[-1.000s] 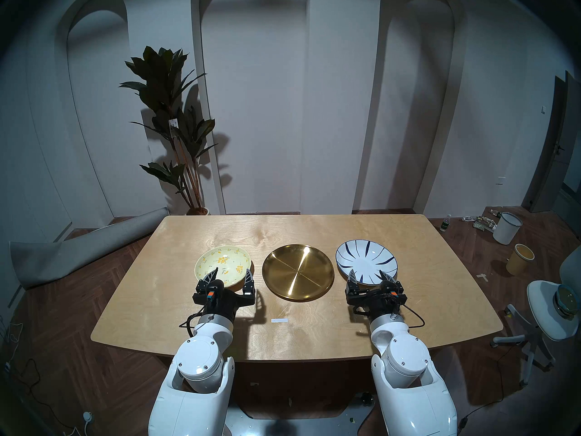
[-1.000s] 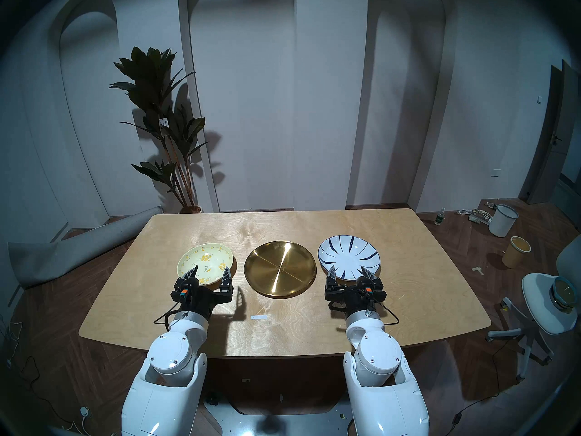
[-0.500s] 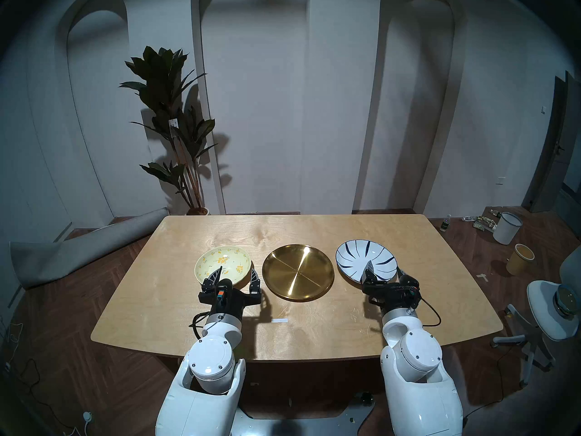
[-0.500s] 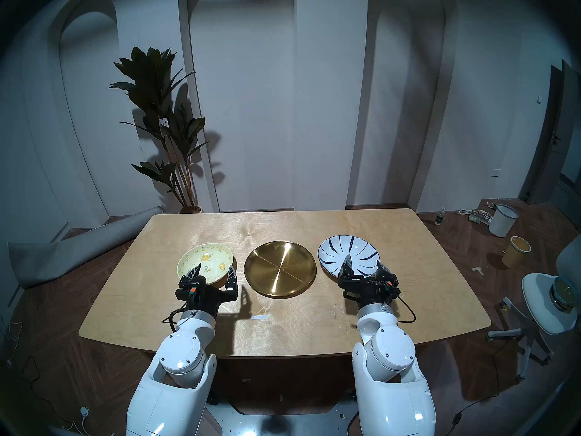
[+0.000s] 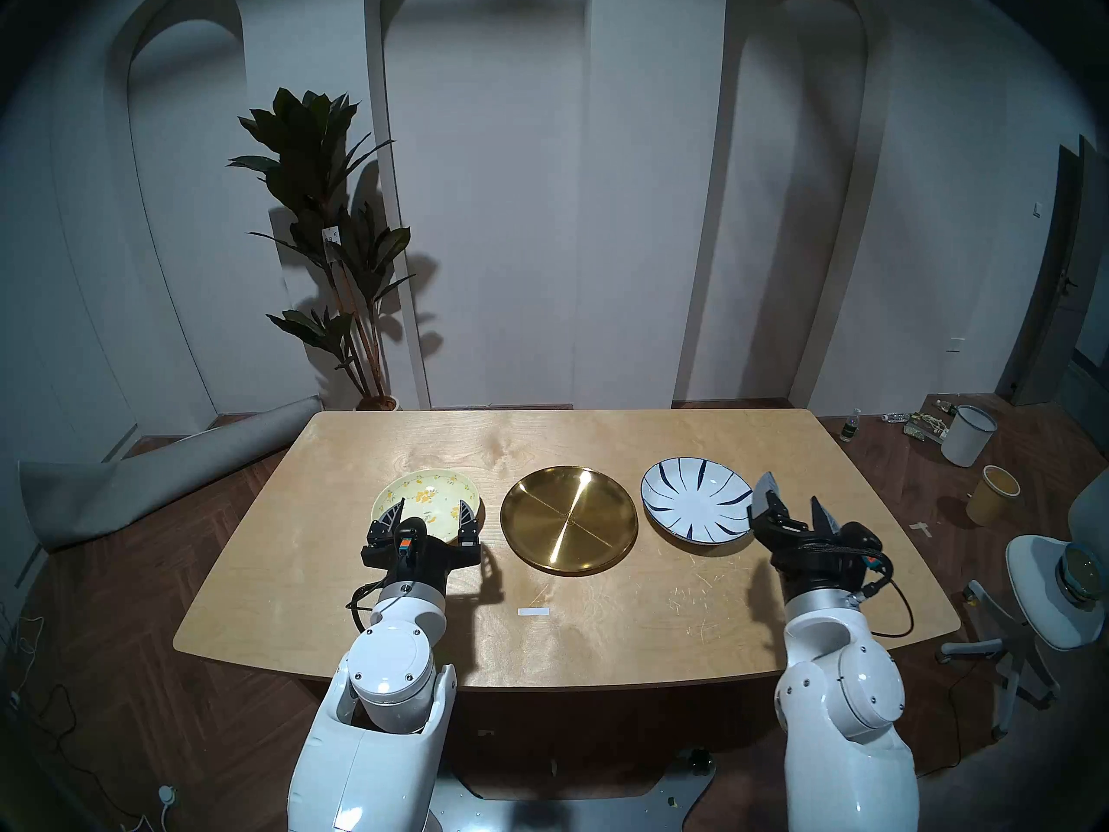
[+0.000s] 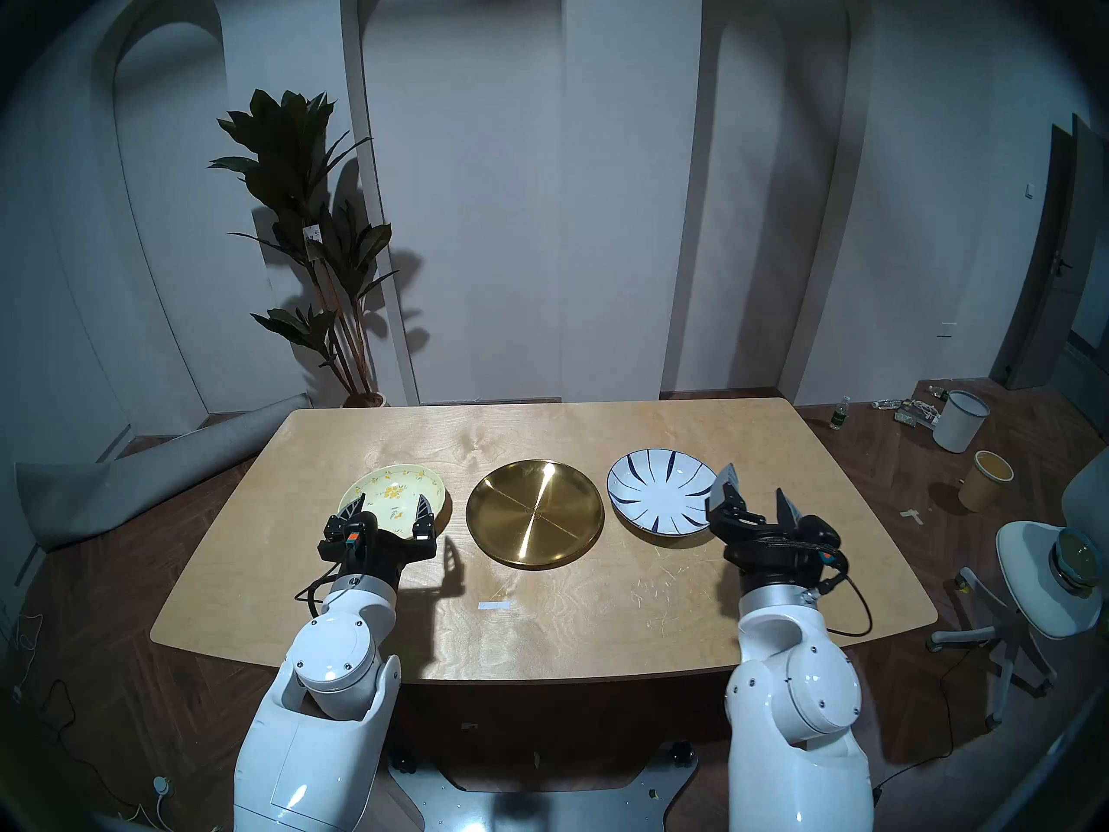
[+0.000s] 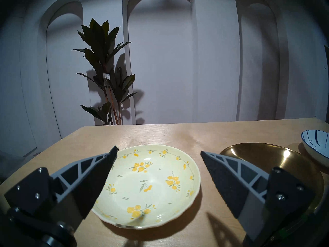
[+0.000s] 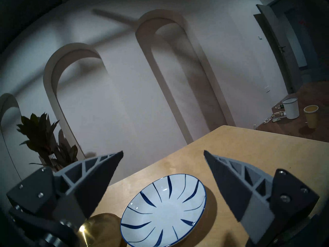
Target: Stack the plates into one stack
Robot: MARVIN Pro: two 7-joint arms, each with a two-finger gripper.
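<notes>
Three plates lie apart in a row on the wooden table (image 5: pixel 600 644). The pale-yellow floral plate (image 5: pixel 429 491) (image 7: pixel 147 184) is on the left, the gold metal plate (image 5: pixel 569 518) (image 7: pixel 258 155) in the middle, the white plate with blue strokes (image 5: pixel 696 500) (image 8: pixel 163 209) on the right. My left gripper (image 5: pixel 432 506) (image 7: pixel 159 150) hovers open over the floral plate's near half, holding nothing. Just off the right rim of the white-and-blue plate, my right gripper (image 5: pixel 791 491) (image 8: pixel 163 151) is open and empty, tilted toward the plate. No stack exists.
A small white strip (image 5: pixel 533 611) lies on the table near the front. Beside the table's right end stands a white chair (image 5: pixel 1044 602) with bowls on it. White and yellow buckets (image 5: pixel 967 434) stand on the floor far right. A rolled mat (image 5: pixel 150 482) lies at the left.
My right gripper swung from the near edge of the white-and-blue plate round to its right side and turned. The left gripper barely moved over the floral plate. Both stayed open.
</notes>
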